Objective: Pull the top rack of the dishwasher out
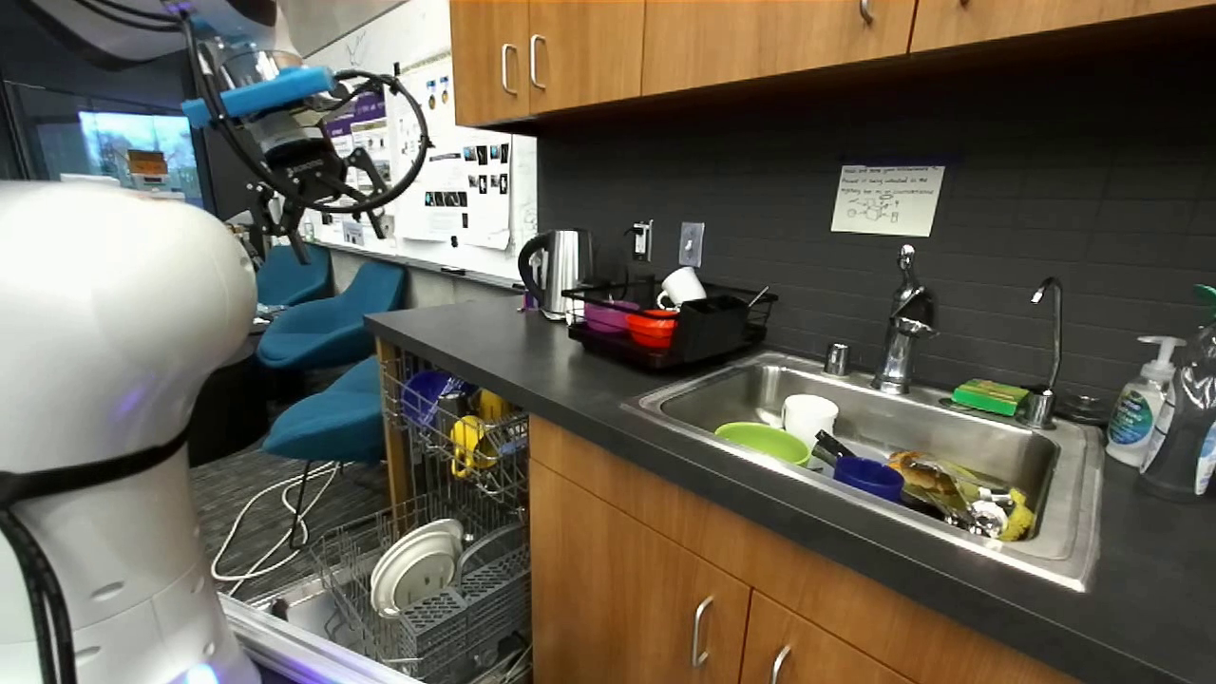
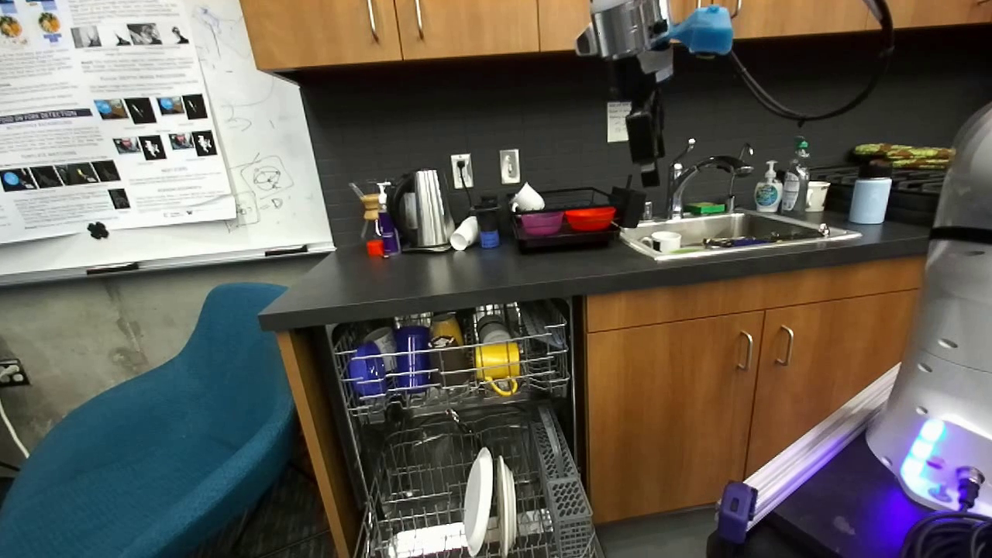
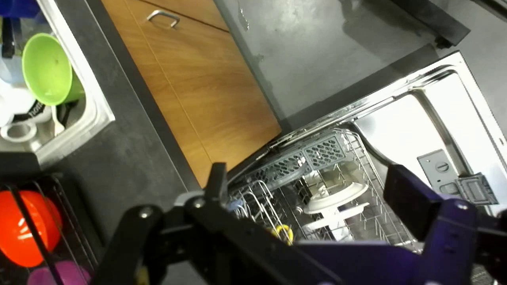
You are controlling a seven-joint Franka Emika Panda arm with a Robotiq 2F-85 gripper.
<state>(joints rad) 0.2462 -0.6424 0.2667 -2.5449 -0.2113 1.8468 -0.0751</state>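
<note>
In an exterior view a lower rack point(image 2: 418, 504) of plates point(image 2: 478, 500) jutted out beneath the top rack point(image 2: 546, 380), which held cups point(image 2: 497, 359) at lower centre. The top rack faced the viewer, its long axis, in shadow, seemingly left to right. Above lay the dark bench point(image 2: 372, 283); a blue chair point(image 2: 209, 418) filled lower left. Upper left in an exterior view, the end effector point(image 1: 340, 237) stood spread wide.

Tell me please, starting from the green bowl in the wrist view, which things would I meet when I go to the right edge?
Green bowl → silver cabinet handle → top rack with a yellow cup → white plates → grey panel on the dishwasher's lowered door.
</note>
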